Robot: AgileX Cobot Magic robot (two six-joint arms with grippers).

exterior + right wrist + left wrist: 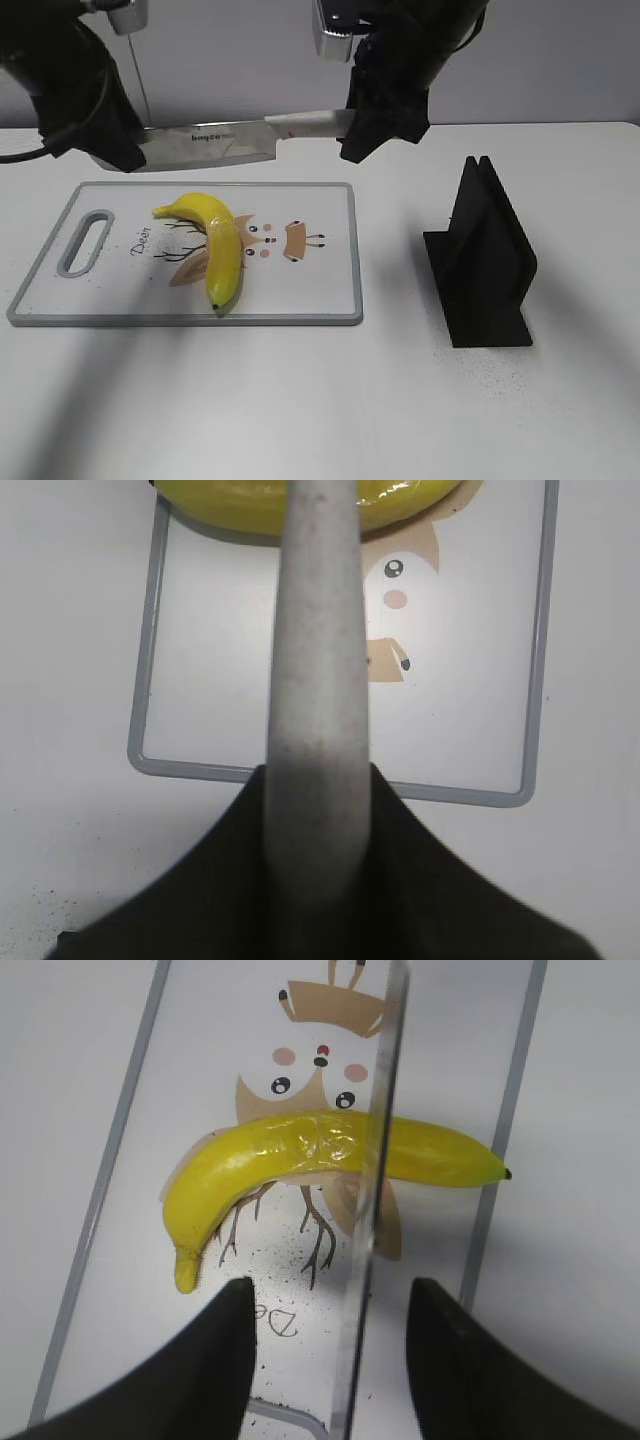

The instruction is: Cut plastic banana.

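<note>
Two arms: both hang over the white table (330, 410), at its far side.
Banana: the glossy yellow curved plastic banana (218, 248) lies on the white, grey-rimmed cutting board (330, 285) with a cartoon deer print, around its middle; dark tip toward the near edge, stem toward the far left.
Knife: a long steel kitchen knife (205, 145) with a pale grey handle is held level in the air above the board's far edge, blade pointing left, clear of the banana.
Right gripper (362, 125): its black jaws are closed around the knife handle (318, 730); the right wrist view shows the handle clamped between them, running out over the board.
Left gripper (325, 1360): its jaws stand apart with the blade's edge passing between them; I cannot tell whether either finger (215, 1350) touches the steel.
Stand: a black slotted knife holder (485, 255) sits upright on the table, well to the right of the board.
</note>
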